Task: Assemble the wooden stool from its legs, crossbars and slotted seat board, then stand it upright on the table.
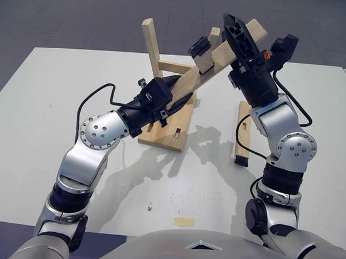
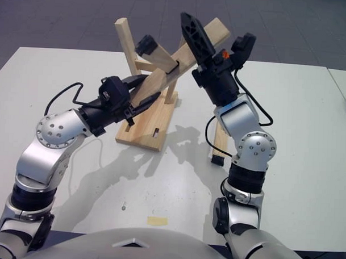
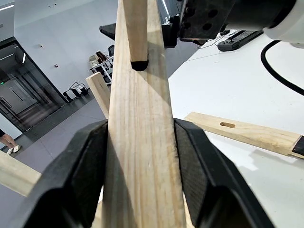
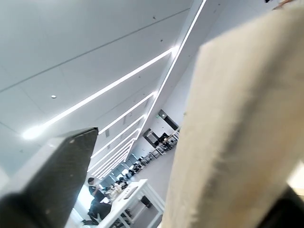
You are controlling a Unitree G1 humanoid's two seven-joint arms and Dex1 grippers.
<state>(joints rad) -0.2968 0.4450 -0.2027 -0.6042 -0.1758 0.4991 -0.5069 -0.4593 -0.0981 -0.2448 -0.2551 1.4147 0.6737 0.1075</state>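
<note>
The slotted seat board (image 1: 161, 135) lies flat on the white table (image 1: 60, 91). Two legs stand upright at its far end, with a crossbar (image 1: 176, 67) joined to them. A long tilted leg (image 1: 221, 54) slants up to the right above the board. My left gripper (image 1: 183, 93) is shut on its lower part, one pad (image 3: 80, 180) pressed to each side of the wood. My right gripper (image 1: 244, 35) is at the upper end, open, with one finger (image 4: 52, 180) standing apart from the wood. A shorter black-capped piece (image 1: 201, 51) rests against the tilted leg. The tilted leg's lower end is hidden.
A loose leg (image 1: 242, 129) with a slot and a black cap lies on the table to the right of the board, beside my right arm. A scrap of tape (image 1: 184, 221) sits near the front edge. Open table stretches on the left.
</note>
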